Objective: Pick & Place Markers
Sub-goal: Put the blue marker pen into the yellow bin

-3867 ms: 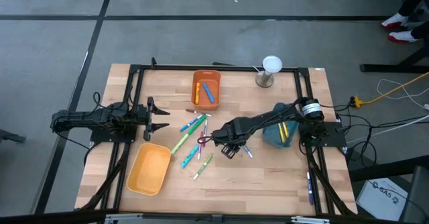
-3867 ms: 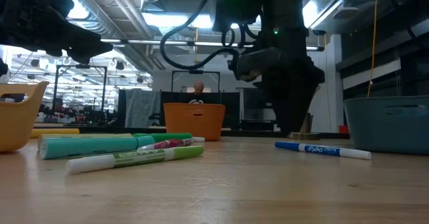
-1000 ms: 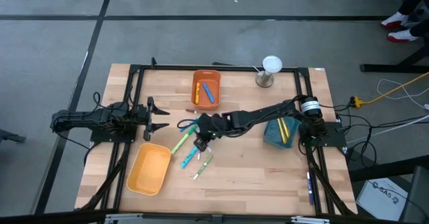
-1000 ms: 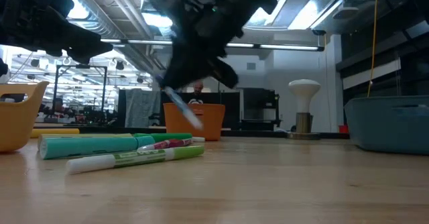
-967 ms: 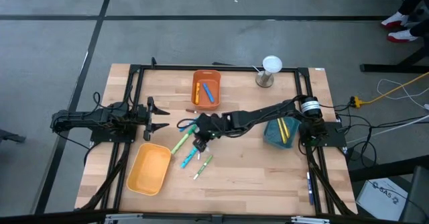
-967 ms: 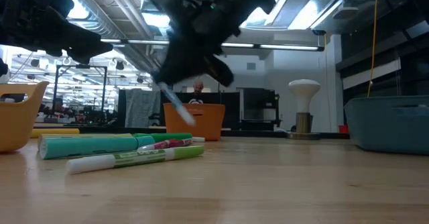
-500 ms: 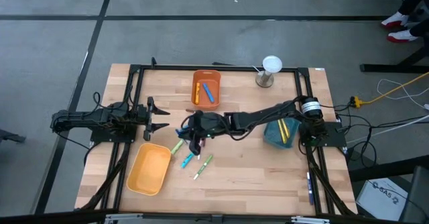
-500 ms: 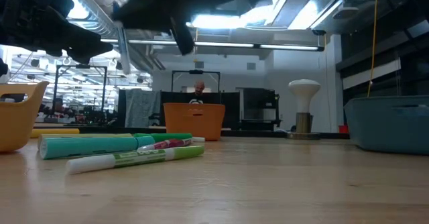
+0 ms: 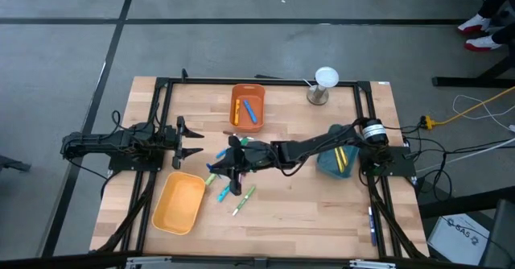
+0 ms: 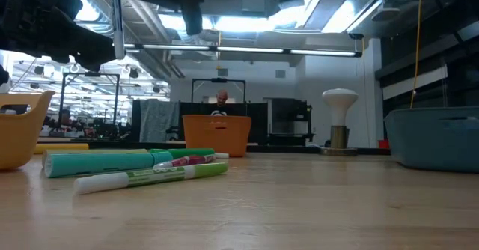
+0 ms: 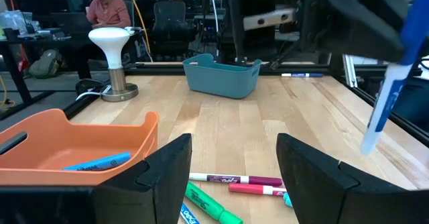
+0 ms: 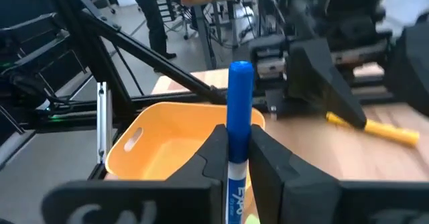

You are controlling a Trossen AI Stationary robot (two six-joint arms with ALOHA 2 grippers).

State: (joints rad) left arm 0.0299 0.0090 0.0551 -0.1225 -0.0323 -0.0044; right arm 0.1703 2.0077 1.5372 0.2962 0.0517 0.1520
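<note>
My right gripper [image 9: 228, 161] hovers over the middle of the table, left of centre, pointing toward the left arm, and is shut on a blue-capped white marker [image 12: 239, 110]. The marker also shows in the left wrist view [image 11: 390, 93] and high up in the low view [image 10: 116, 25]. Several loose markers [image 9: 229, 187] in green, teal and pink lie flat on the wood below it [image 10: 142, 168]. My left gripper [image 9: 190, 141] waits open at the table's left edge, holding nothing. My right gripper pinches the marker by its blue cap, between its two fingers [image 12: 214, 158]. The fingers come nearly level from the table's right side and lie across the marker. The marker stands about upright, cap up, lifted clear of the table.
An orange bin [image 9: 247, 106] with markers stands at the far middle, a yellow bin [image 9: 179, 202] at the near left, and a teal bin [image 9: 334, 159] at the right. A white lamp-like stand [image 9: 324, 84] is at the far right. A person [image 11: 107, 6] sits beyond the table.
My right gripper, now shut on the blue marker, has risen and moved toward the table's left edge. It has tipped from pointing steeply down to nearly level and has rolled. The marker has gone from lying flat to about upright.
</note>
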